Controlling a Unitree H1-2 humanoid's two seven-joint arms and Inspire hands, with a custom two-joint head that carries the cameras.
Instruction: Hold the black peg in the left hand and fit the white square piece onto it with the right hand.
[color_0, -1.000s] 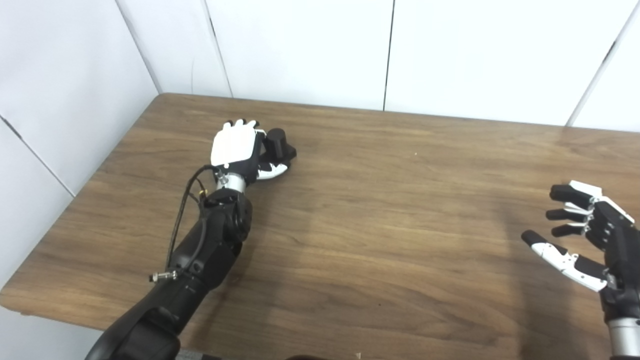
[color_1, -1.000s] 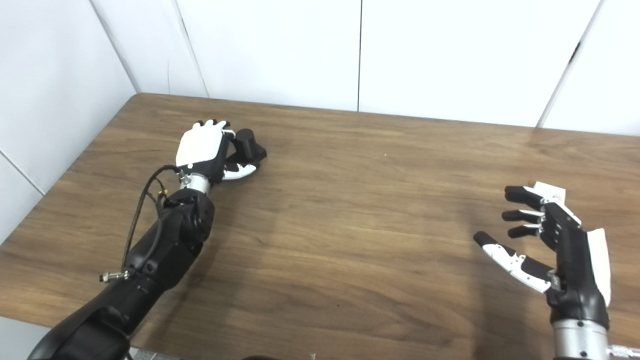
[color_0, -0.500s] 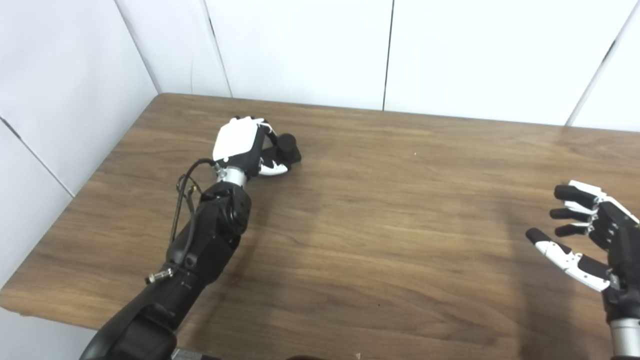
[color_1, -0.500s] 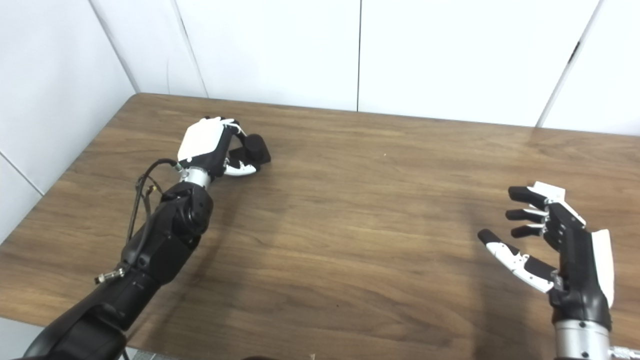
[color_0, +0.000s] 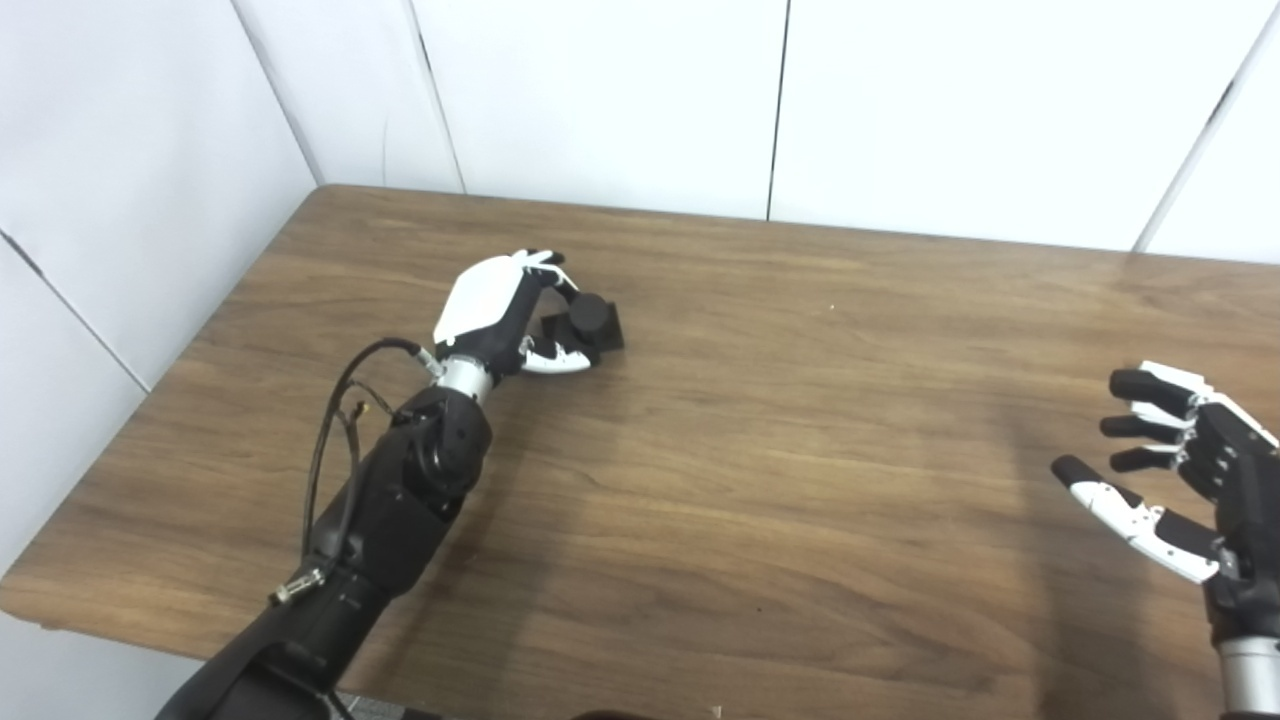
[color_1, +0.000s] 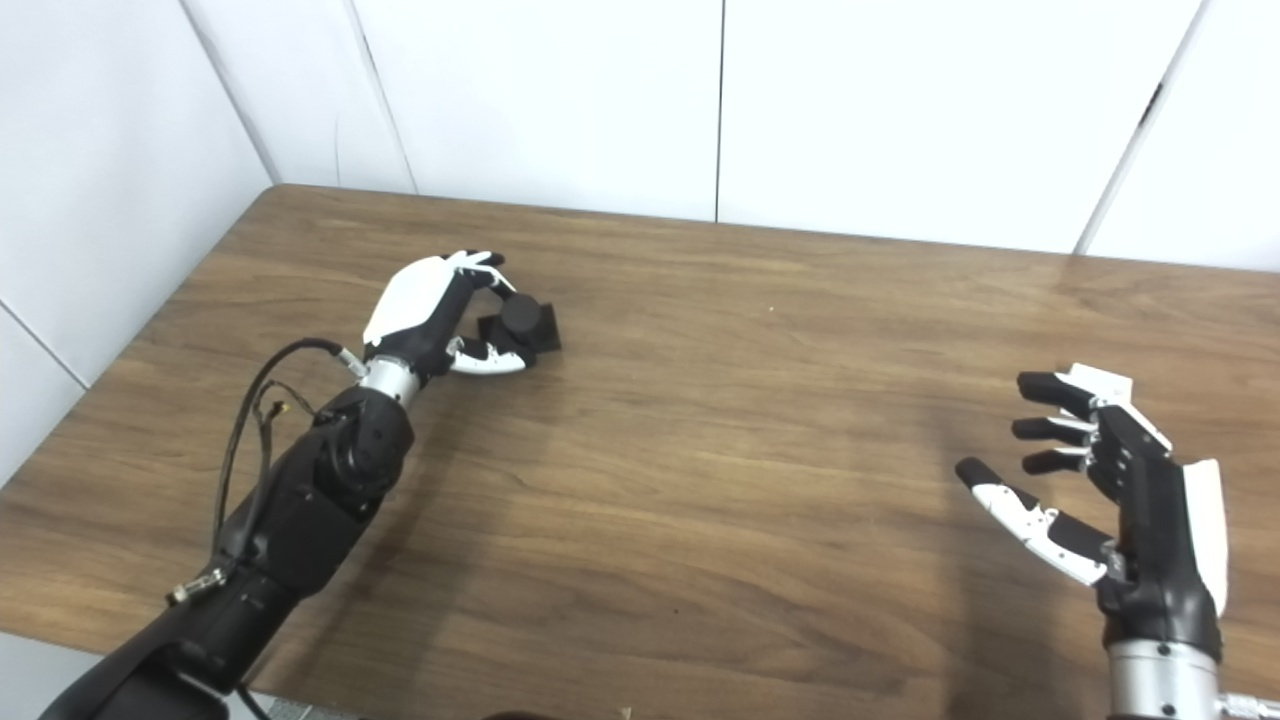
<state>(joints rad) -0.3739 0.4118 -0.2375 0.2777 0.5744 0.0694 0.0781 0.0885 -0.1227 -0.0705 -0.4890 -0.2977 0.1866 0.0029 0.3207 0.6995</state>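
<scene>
Half-hidden black peg (color_1: 524, 322) behind fingers (color_1: 478, 262)

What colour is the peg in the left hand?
Black peg, in the left hand; clearest in the right eye view.

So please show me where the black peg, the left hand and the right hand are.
black peg (color_1: 521, 316), right eye view, on its round top face.
left hand (color_1: 418, 300), right eye view, on its white back cover.
right hand (color_1: 1118, 470), right eye view, on its black palm side.

Bare test room (lab-like): wooden table (color_0: 760, 480) boxed by plain white wall panels (color_0: 600, 100).
</scene>
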